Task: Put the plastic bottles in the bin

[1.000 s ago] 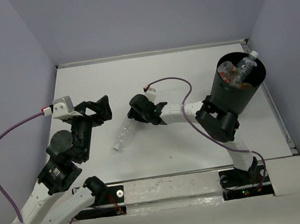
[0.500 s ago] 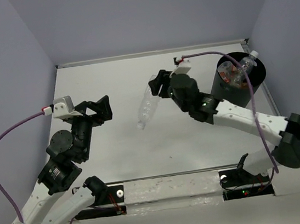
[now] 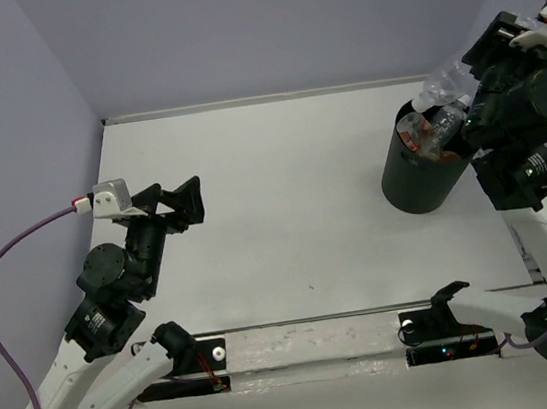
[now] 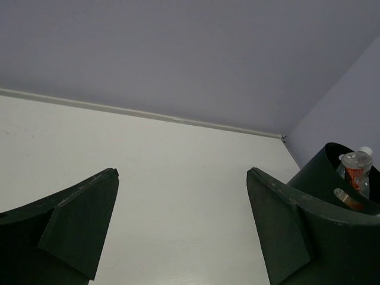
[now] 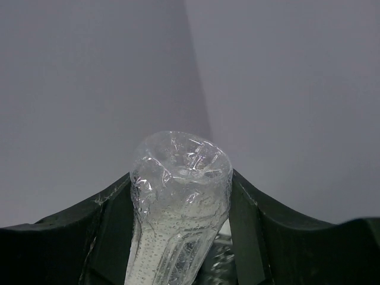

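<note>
The black bin (image 3: 421,177) stands at the table's right with several plastic bottles (image 3: 425,131) inside; it also shows in the left wrist view (image 4: 323,172) with bottles (image 4: 355,169) poking above its rim. My right gripper (image 3: 462,87) is raised over the bin's far rim and is shut on a clear plastic bottle (image 3: 443,88). In the right wrist view that bottle (image 5: 178,202) sits base-outward between the two fingers, against the grey wall. My left gripper (image 3: 174,199) is open and empty over the table's left; its fingers (image 4: 77,219) are wide apart.
Grey walls enclose the white table (image 3: 285,213) on the left, far and right sides. A raised white rail (image 3: 312,341) runs along the near edge with both arm bases. A purple cable (image 3: 4,300) loops off the left arm.
My right gripper has lifted the clear bottle from the table's middle and swung it right and up, to above the bin's rim. The left arm has barely moved.
</note>
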You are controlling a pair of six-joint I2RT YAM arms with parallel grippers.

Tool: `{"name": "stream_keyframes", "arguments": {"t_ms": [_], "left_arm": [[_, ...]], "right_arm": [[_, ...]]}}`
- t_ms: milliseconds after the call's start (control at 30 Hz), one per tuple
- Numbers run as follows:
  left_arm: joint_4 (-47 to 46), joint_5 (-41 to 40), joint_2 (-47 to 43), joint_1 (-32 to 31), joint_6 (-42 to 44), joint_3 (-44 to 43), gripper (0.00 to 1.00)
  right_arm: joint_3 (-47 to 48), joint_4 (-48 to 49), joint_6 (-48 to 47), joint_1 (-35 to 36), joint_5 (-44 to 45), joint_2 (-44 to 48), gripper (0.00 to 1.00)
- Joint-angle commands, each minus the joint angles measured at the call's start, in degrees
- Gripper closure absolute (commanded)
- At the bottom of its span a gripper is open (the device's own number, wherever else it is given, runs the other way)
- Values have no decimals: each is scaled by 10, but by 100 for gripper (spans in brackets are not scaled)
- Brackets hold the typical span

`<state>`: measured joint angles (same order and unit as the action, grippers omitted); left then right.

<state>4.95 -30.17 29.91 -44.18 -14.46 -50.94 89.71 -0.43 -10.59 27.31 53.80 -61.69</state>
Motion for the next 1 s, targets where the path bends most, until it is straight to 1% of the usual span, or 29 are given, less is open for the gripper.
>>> {"name": "stream_keyframes", "arguments": {"t_ms": [0,33,100,267,433,733,967], "left_arm": [[-32,36,-8,5,0,4,1],[-32,44,-11,5,0,3,1],[-33,49,-20,6,-1,5,1],[-33,59,-29,8,-2,3,1],[-33,66,-33,7,-4,8,1],[-32,72,-32,8,-4,8,1],[-32,71,-30,7,-4,8,1]], "right_arm": [[39,26,-146,-59,48,-34,72],[42,27,-165,-86,49,-38,72],[43,28,-173,-114,42,-45,72],[-8,29,-170,-149,39,-63,72],[-50,28,-149,-180,8,-84,72],[-136,50,-153,-192,10,-85,72],[-199,56,-107,-198,3,-75,72]]}}
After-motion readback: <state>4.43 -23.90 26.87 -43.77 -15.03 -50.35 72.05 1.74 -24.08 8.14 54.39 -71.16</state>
